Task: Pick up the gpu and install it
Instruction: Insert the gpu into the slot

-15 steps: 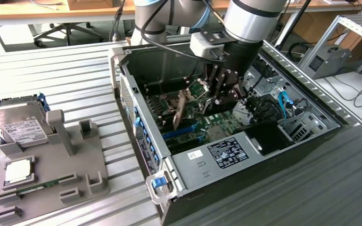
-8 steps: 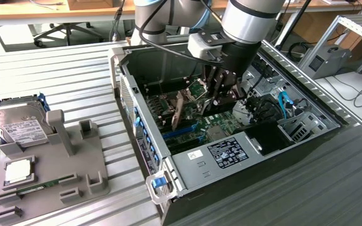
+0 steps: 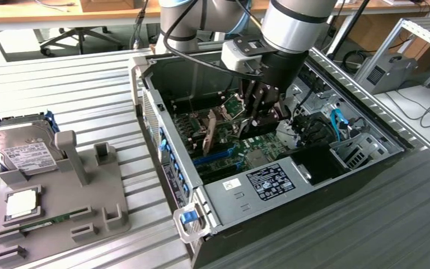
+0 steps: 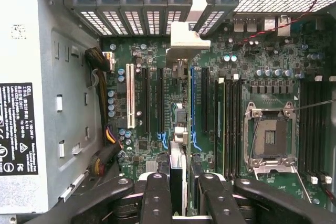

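The gpu [image 4: 179, 153] shows edge-on in the wrist view, a thin card standing upright over the green motherboard [image 4: 262, 85], its silver end bracket [image 4: 185, 40] against the case's rear slots. My gripper [image 4: 178, 184] is shut on the card's upper edge, with one black finger [image 4: 156, 192] on each side. In the exterior view the gripper [image 3: 263, 120] reaches down into the open computer case [image 3: 200, 185], and the gpu [image 3: 209, 133] stands on edge toward the rear wall. I cannot tell whether the card is seated in its slot.
Around the card lie long expansion slots, the open CPU socket [image 4: 270, 137] and the grey power supply [image 4: 31, 103]. Outside the case, at the exterior view's left, a grey fixture [image 3: 58, 218] holds a hard drive [image 3: 20, 150], a processor [image 3: 22, 204] and a memory stick [image 3: 47, 222].
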Available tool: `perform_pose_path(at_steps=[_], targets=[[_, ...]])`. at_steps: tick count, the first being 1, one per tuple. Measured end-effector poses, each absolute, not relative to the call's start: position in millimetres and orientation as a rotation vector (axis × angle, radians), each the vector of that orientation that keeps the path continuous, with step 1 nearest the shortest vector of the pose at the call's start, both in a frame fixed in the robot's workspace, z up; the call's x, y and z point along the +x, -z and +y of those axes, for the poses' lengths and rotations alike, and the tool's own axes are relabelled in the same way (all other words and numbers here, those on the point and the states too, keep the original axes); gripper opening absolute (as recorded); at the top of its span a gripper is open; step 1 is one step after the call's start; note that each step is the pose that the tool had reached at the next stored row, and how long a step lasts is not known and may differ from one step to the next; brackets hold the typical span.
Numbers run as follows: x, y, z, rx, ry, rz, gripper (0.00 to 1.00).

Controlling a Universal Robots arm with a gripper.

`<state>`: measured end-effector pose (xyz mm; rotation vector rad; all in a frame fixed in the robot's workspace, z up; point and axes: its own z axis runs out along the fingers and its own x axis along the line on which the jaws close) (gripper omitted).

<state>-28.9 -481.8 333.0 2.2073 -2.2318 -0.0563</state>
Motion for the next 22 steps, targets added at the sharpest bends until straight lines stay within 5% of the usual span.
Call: perform_pose_path(at_steps=[22], targets=[[-34.2, -327.1, -481.8, 2.207, 0.056, -2.232, 0.26]])
